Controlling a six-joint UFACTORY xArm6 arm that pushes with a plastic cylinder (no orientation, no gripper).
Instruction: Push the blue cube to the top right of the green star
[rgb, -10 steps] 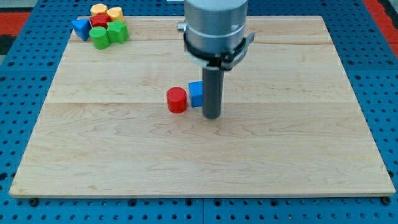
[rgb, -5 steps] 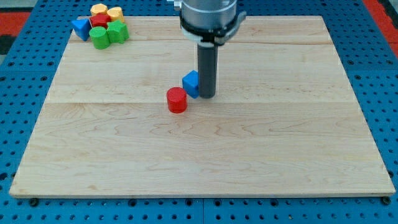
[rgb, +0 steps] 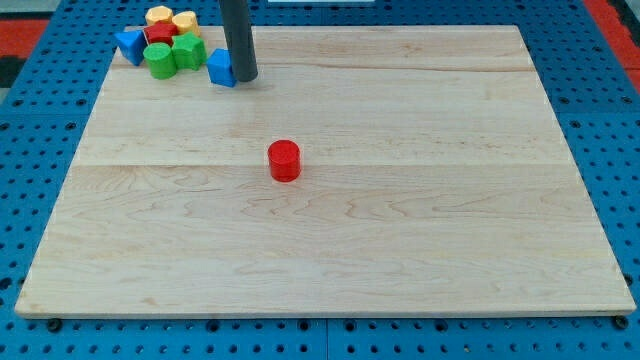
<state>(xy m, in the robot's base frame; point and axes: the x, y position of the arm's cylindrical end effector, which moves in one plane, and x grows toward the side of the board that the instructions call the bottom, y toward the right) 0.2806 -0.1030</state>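
Pale wood makes up the desk (rgb: 400, 250), a planked board lying on a blue pegboard base (rgb: 620, 150), and its near half carries nothing but grain. Farther in, a little left of centre, a red cylinder (rgb: 284, 160) stands upright by itself, well apart from every other block. Beyond it, near the view's top left, the blue cube (rgb: 220, 67) sits on the board with the dark rod just at its right side; my tip (rgb: 244, 78) rests on the wood touching or all but touching the cube's right face, and the rod rises straight up out of the view's top. There is no hand on this arm, only the rod, so nothing can be told about an open or closed grip. The cube lies just to the right of the cluster in the top left corner, close to the green blocks but whether it touches them I cannot tell. In that cluster a green star-like block (rgb: 190, 52) stands nearest the cube, with a green cylinder (rgb: 159, 60) at its left, a red block (rgb: 160, 33) behind them, a blue triangular block (rgb: 129, 44) farthest left, and two yellow blocks (rgb: 170, 18) at the far edge.
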